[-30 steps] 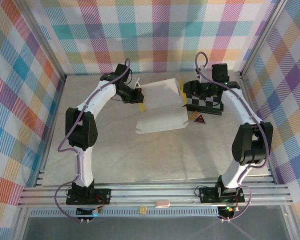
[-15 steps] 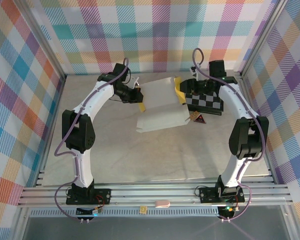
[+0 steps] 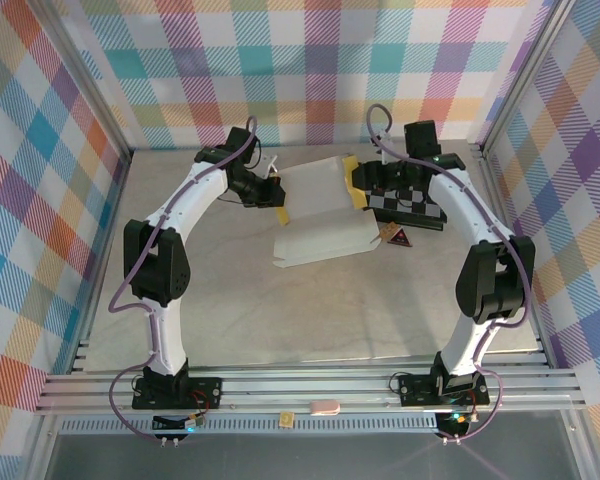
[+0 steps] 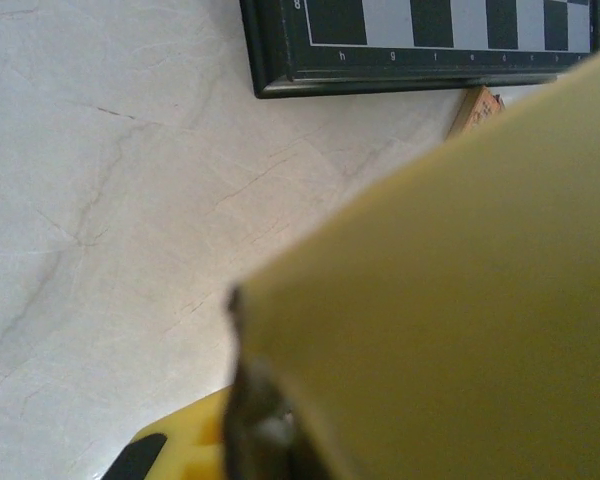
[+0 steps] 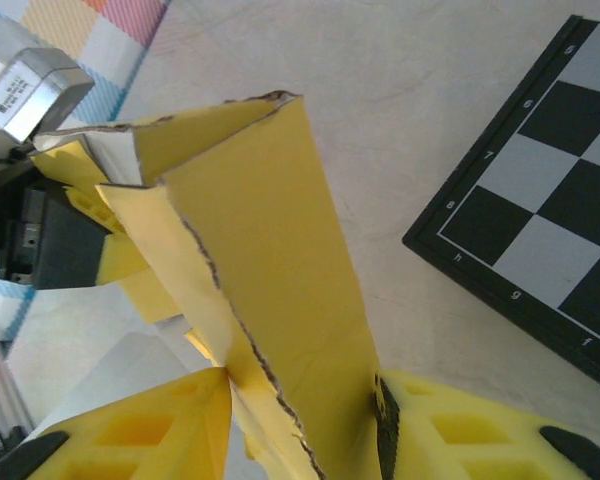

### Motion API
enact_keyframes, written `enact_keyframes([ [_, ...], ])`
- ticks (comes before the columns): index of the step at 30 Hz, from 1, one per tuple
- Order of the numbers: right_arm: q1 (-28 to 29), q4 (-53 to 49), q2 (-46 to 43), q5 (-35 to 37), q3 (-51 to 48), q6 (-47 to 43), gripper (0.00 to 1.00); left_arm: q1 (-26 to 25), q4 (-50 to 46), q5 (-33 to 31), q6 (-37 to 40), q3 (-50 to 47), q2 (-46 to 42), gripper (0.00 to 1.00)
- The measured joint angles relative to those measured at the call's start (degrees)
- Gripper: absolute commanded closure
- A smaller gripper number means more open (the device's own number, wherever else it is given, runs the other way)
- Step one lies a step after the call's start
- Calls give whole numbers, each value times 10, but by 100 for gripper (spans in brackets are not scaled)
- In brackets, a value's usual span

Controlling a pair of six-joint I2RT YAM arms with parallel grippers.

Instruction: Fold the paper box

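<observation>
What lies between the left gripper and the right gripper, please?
The paper box spans that stretch in the top view, with the left gripper at its left edge and the right gripper on its right flap.

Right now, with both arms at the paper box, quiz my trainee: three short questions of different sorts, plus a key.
1. True or false: the black-and-white checkered board lies to the right of the mustard-yellow cardboard paper box.
2. Multiple choice: the right jaws pinch A) the checkered board, B) the box's raised yellow flap, C) nothing.
3. Short answer: which jaws clamp the box's opposite edge?
Key: 1 true; 2 C; 3 the left jaws.
</observation>
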Motion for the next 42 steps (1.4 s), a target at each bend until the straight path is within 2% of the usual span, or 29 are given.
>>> enact_keyframes([
  [12,51,0,-8,132,0,-30,60,0,-7,-19,0,0,-1,100],
  [20,69,-11,-11,169,1,-52,59,-1,-17,-25,0,0,-6,100],
  [27,57,-42,-11,116,16,-51,67,-1,-20,-35,0,0,-7,100],
  [33,37,-80,-11,34,32,-51,62,-1,-20,-35,0,0,-7,100],
  [42,11,-94,-11,-52,35,-38,62,-1,-21,-33,0,9,-7,100],
])
